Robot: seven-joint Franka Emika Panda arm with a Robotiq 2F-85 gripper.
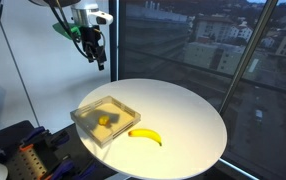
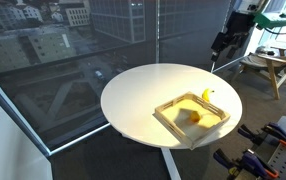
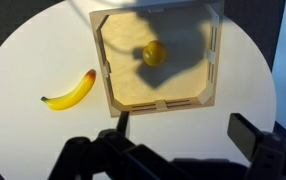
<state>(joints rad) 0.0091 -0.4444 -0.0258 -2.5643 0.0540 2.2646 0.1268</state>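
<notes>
My gripper [image 1: 99, 58] hangs high above the round white table [image 1: 198, 115], open and empty; it also shows in an exterior view [image 2: 221, 45] and in the wrist view [image 3: 183, 130]. Below it a shallow wooden tray [image 1: 87, 113] holds a small yellow round fruit [image 1: 105, 122]. The tray [image 3: 110, 60] and the fruit [image 3: 155, 53] fill the top of the wrist view. A yellow banana [image 1: 146, 135] lies on the table beside the tray, also seen in the wrist view [image 3: 70, 92] and in an exterior view [image 2: 207, 95].
Large windows with a city view stand behind the table. The table's edge [image 2: 118, 125] drops off all round. A wooden chair [image 2: 268, 65] and dark equipment [image 2: 273, 140] stand on the floor nearby.
</notes>
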